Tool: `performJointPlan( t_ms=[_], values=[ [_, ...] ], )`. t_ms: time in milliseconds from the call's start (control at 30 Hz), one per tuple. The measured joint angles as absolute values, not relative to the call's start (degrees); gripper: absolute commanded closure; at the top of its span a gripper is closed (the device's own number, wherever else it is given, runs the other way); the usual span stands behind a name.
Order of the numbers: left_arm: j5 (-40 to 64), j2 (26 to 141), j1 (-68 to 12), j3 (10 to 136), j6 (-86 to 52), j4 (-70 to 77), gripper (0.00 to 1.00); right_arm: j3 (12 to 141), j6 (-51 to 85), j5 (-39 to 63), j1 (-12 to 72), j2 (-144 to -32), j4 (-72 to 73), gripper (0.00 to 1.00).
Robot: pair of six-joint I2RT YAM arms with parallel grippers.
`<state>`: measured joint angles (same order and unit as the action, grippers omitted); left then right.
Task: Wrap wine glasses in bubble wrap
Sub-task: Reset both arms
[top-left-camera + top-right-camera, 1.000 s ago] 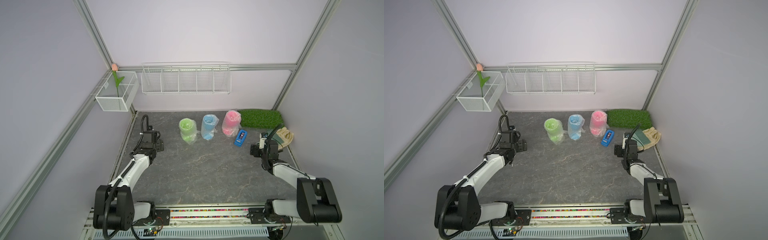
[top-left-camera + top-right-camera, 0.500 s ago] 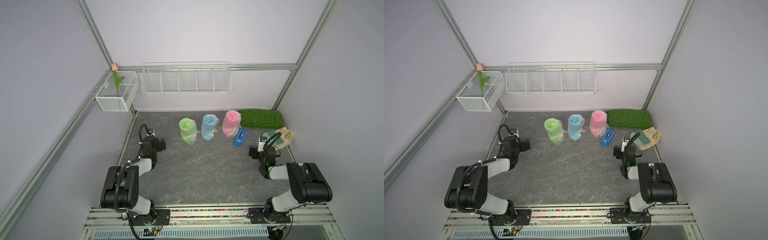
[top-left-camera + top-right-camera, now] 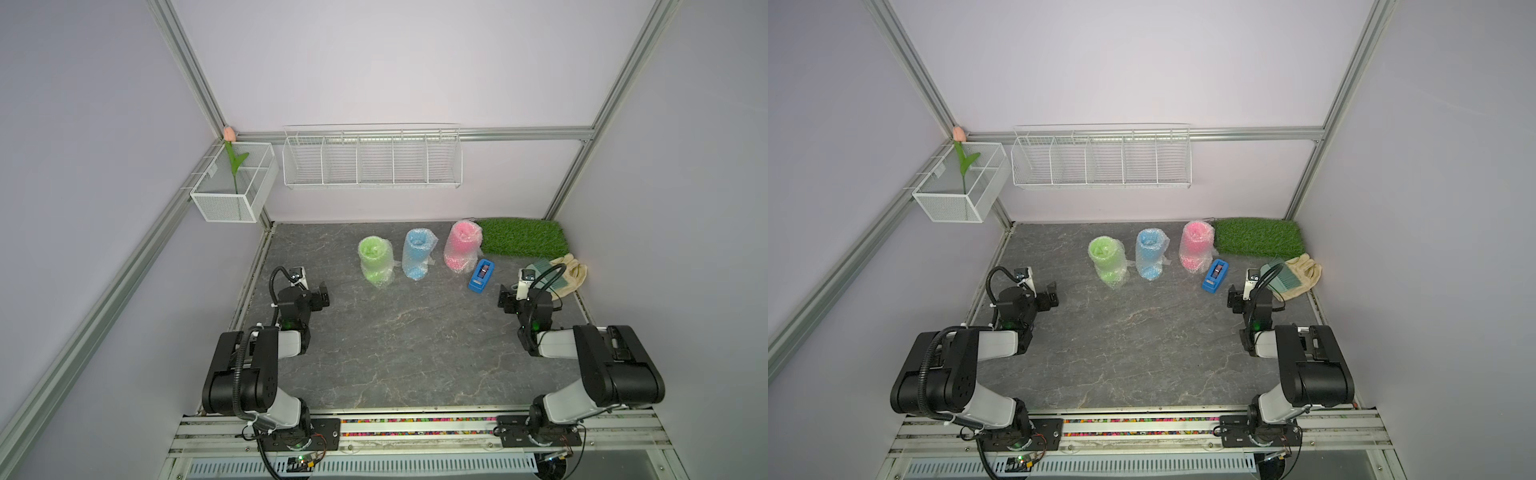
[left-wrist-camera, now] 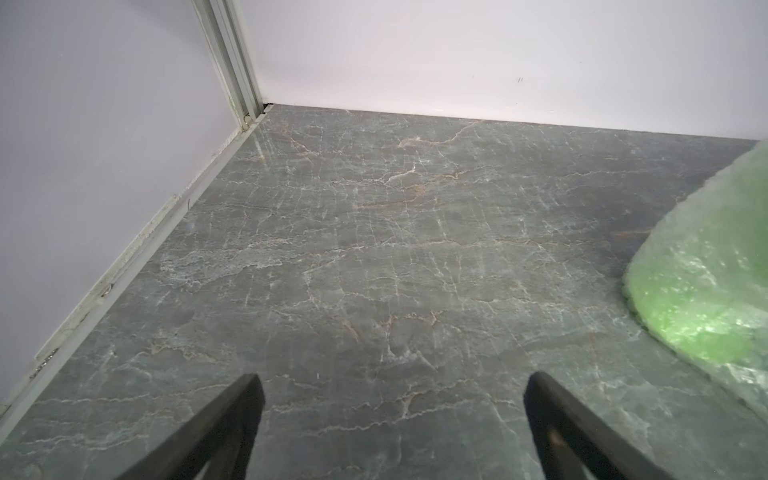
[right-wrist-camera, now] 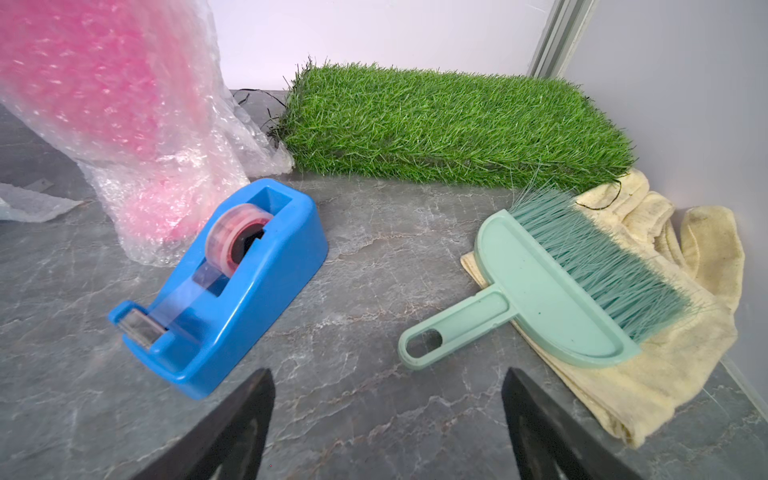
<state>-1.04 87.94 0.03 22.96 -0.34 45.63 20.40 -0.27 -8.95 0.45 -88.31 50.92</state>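
- The left claw (image 4: 395, 376) hangs low over the grey stone-look table (image 3: 395, 345). Its two fingers are spread wide apart, with only bare table between them.
- Ahead of that claw and off to its right stands the green goblet (image 3: 375, 261), upright and wrapped in bubble wrap (image 5: 232, 124). It stands apart from the claw's fingers, not touching them.
- The right claw (image 5: 387, 370) is also spread wide and holds nothing.
- Just ahead of the right claw, to its left, sits a blue tape holder (image 5: 224, 286) with a roll of clear tape in it.
- Beyond the tape holder stands the pink goblet (image 3: 462, 246), upright in its own wrap. It is just beside the holder's far end — whether they touch, I cannot tell.
- Ahead of the right claw, to its right, a pale green hand brush (image 5: 552, 291) lies with its bristles on a cream cloth glove (image 5: 665, 365).
- Farther ahead of that claw, a patch of fake grass (image 5: 449, 124) lies against the back wall, with the loose edge of the pink goblet's wrap just beside its corner.
- In both top views the blue goblet (image 3: 417, 253) stands wrapped and upright between the green and pink ones — all three in a row, well apart from both claws.
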Motion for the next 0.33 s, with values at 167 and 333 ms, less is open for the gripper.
performJointPlan(
  t_ms=[167, 333],
  values=[
    [-1.04, 88.18, 0.03, 22.96, -0.34, 47.72, 0.01, 20.43, -0.40, -8.95, 0.47, -88.31, 50.89, 0.12],
    [-1.04, 88.18, 0.03, 22.96, -0.34, 48.47, 0.01, 20.58, -0.47, -8.97, 0.47, -88.31, 50.92, 0.11]
  ],
)
